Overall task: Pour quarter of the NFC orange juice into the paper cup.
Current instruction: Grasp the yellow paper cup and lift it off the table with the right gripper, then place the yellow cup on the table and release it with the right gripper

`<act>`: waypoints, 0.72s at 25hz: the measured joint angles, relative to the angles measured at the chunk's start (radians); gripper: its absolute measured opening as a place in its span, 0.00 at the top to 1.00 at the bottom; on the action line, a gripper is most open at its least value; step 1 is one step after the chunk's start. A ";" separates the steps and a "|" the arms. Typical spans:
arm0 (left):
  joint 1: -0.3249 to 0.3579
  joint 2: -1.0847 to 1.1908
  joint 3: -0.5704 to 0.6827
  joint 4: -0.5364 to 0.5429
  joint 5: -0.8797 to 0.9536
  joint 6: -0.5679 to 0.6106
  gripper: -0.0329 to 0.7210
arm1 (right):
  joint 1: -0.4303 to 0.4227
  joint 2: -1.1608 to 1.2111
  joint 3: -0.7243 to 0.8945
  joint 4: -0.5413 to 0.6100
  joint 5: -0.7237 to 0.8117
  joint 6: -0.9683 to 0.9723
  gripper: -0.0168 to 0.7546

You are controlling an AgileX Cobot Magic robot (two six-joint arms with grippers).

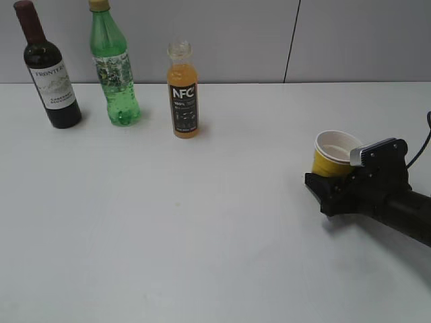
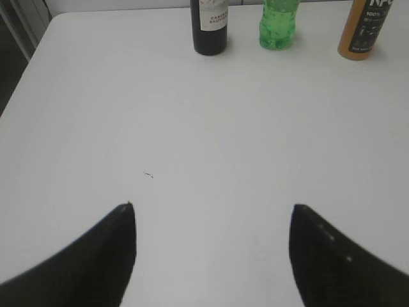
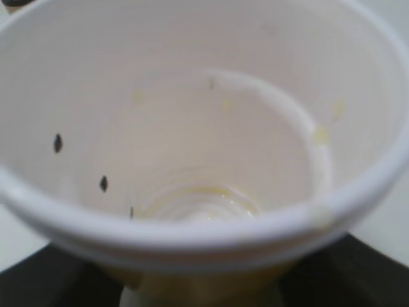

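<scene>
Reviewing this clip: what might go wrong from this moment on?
The NFC orange juice bottle stands uncapped, so a clumsy grab by the open left claw may tip it and spill. It also stands far from the paper cup at the right claw. A tight squeeze might crush the cup.

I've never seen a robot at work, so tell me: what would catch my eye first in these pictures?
Probably the row of three bottles at the back left of the white table: a dark wine bottle, a green plastic bottle and the small NFC orange juice, uncapped. On the right, the black right claw sits at a yellow paper cup, whose white inside fills its wrist view, with a little yellowish liquid at the bottom and a few yellowish specks. The left claw hangs open over bare table.
</scene>
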 joint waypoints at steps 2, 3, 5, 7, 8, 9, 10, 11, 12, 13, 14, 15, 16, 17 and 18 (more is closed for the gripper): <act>0.000 0.000 0.000 0.000 0.000 0.000 0.23 | 0.000 -0.015 0.000 -0.035 0.013 0.000 0.35; 0.000 0.000 0.000 0.000 0.000 0.000 0.23 | 0.000 -0.029 0.000 -0.061 0.015 0.000 0.35; 0.000 0.000 0.000 0.000 0.000 0.000 0.23 | 0.000 -0.064 -0.001 -0.130 0.015 0.000 0.35; 0.000 0.000 0.000 0.000 0.000 0.000 0.23 | 0.000 -0.101 -0.007 -0.227 0.015 0.002 0.35; 0.000 0.000 0.000 0.000 0.000 0.000 0.23 | 0.000 -0.112 -0.015 -0.287 0.015 0.013 0.35; 0.000 0.000 0.000 0.000 0.000 0.000 0.23 | 0.000 -0.122 -0.025 -0.349 0.015 0.035 0.35; 0.000 0.000 0.000 0.000 0.000 0.000 0.23 | 0.003 -0.125 -0.036 -0.407 0.015 0.057 0.35; 0.000 0.000 0.000 0.000 0.000 0.000 0.23 | 0.009 -0.128 -0.051 -0.450 0.015 0.080 0.35; 0.000 0.000 0.000 0.000 0.000 0.001 0.23 | 0.016 -0.128 -0.068 -0.497 0.015 0.100 0.35; 0.000 0.000 0.000 0.000 0.000 0.001 0.23 | 0.031 -0.128 -0.086 -0.533 0.015 0.111 0.35; 0.000 0.000 0.000 0.000 0.000 0.001 0.23 | 0.047 -0.128 -0.102 -0.554 0.015 0.119 0.35; 0.000 0.000 0.000 0.000 0.000 0.001 0.23 | 0.069 -0.128 -0.126 -0.569 0.015 0.123 0.35; 0.000 0.000 0.000 0.000 0.000 0.001 0.23 | 0.091 -0.128 -0.144 -0.575 0.015 0.125 0.35; 0.000 0.000 0.000 0.000 0.000 0.001 0.23 | 0.125 -0.128 -0.165 -0.580 0.015 0.127 0.35; 0.000 0.000 0.000 0.000 0.000 0.001 0.23 | 0.151 -0.128 -0.190 -0.582 0.017 0.133 0.35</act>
